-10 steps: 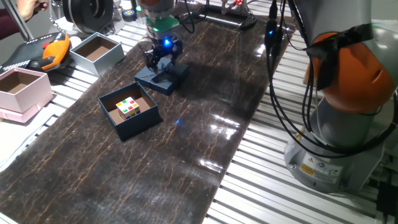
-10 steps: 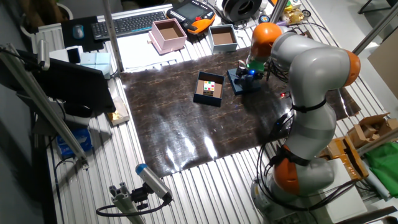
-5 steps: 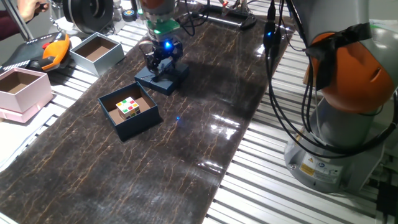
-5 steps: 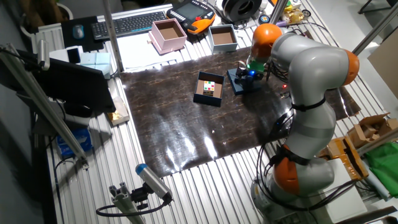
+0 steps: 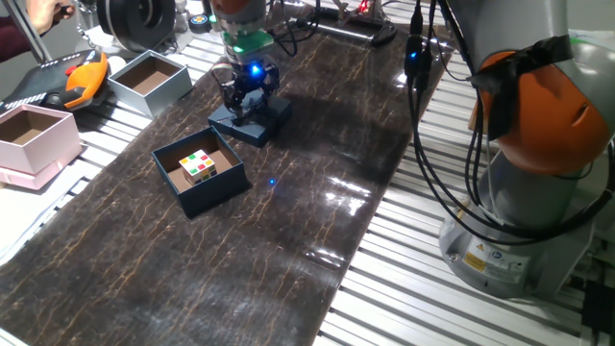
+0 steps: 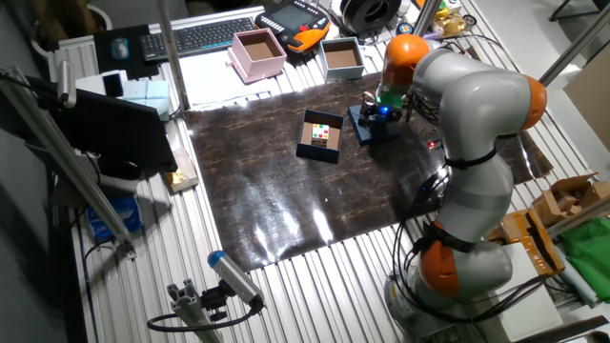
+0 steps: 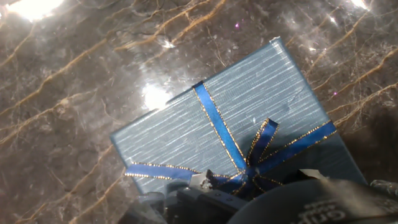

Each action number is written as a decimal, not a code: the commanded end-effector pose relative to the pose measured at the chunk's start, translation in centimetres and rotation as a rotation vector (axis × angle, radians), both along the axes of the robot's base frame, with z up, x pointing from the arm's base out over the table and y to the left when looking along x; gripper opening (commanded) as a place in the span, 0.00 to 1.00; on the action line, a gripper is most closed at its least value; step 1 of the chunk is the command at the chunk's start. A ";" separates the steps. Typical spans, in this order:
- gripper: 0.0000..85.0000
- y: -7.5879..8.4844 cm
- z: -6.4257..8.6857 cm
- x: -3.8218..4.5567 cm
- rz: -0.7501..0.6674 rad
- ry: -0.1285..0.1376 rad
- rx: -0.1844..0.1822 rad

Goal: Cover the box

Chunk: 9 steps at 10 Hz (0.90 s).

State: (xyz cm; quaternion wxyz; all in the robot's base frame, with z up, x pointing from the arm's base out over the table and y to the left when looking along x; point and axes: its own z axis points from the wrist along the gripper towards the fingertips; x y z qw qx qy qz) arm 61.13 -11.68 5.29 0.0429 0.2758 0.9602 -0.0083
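The navy box (image 5: 202,173) stands open on the dark mat, with a colour cube (image 5: 200,165) inside; it also shows in the other fixed view (image 6: 321,136). Its navy lid (image 5: 258,123) with a blue ribbon bow lies flat on the mat to the box's far right. My gripper (image 5: 248,102) hangs right over the lid with its fingers apart, down at the bow. The hand view shows the lid (image 7: 230,118) close below, its bow next to my fingers (image 7: 298,205). The gripper (image 6: 379,116) also shows over the lid (image 6: 374,129) in the other fixed view.
A light grey box (image 5: 149,82) with a brown inside and a pale pink box (image 5: 34,139) stand off the mat to the left. An orange and black handset (image 5: 82,82) lies behind them. The arm's base (image 5: 538,144) stands at the right.
My gripper has shifted slightly left and down over the lid. The lid and the box have not moved.
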 end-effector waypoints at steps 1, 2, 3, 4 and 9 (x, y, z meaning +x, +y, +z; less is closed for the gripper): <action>0.82 -0.1 0.1 0.06 0.000 0.001 0.000; 0.80 -0.1 0.1 0.12 0.001 0.002 -0.002; 0.77 -0.2 0.1 0.15 0.001 0.002 -0.002; 0.75 -0.2 -0.1 0.18 0.003 0.002 0.000; 0.51 -0.2 -0.2 0.21 0.003 0.004 0.001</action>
